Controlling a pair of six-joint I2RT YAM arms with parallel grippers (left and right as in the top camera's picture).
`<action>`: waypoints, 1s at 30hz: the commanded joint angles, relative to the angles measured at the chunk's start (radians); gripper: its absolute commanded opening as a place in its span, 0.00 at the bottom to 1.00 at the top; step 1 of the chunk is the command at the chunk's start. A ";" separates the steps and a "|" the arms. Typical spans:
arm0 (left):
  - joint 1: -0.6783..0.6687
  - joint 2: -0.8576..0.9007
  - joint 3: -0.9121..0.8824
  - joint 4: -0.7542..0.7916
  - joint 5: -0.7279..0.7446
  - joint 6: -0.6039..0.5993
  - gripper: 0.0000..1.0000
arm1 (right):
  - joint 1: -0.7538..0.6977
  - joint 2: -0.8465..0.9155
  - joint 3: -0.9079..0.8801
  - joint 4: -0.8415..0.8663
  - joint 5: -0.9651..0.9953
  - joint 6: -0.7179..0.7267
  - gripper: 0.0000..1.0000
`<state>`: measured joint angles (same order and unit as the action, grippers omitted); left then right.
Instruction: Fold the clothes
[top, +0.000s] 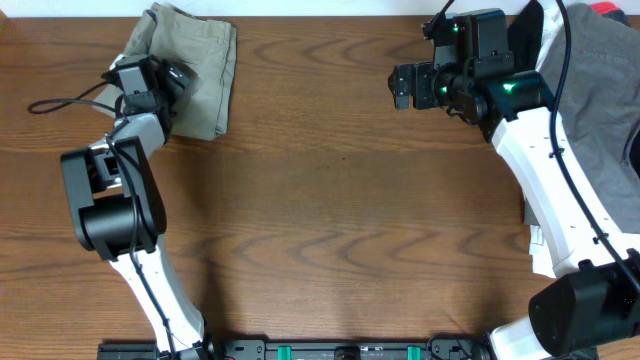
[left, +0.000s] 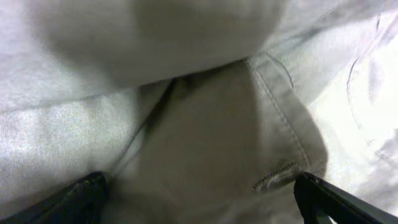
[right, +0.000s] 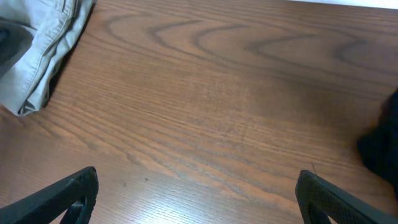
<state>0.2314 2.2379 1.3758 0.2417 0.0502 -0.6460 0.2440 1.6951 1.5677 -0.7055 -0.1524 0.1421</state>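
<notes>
Left gripper (top: 172, 76) spread over folded shorts (top: 207, 62) at far-left corner; best lift straight up, avoid snagging. Right gripper (top: 401, 86) spread, near far edge.

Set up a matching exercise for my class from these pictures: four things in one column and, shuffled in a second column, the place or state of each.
Column 1
1. khaki shorts
2. left gripper
3. right gripper
4. grey garment

Column 2
A. open above the bare wood of the table
B. lying at the far right, beside the right arm
C. folded at the far left corner
D. open, close over khaki cloth

Pairs: 1-C, 2-D, 3-A, 4-B
</notes>
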 joint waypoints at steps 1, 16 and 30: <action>-0.007 0.161 -0.115 -0.048 0.220 -0.142 0.98 | 0.012 0.005 -0.006 0.003 0.006 0.010 0.99; 0.071 0.057 -0.115 0.018 0.330 -0.227 0.98 | 0.012 0.005 -0.006 0.003 0.006 0.006 0.99; 0.086 -0.171 -0.115 -0.012 0.270 -0.040 0.98 | 0.011 0.005 -0.006 0.010 0.007 0.006 0.99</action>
<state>0.3130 2.1124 1.2766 0.2138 0.3336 -0.7940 0.2440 1.6951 1.5677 -0.7013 -0.1520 0.1417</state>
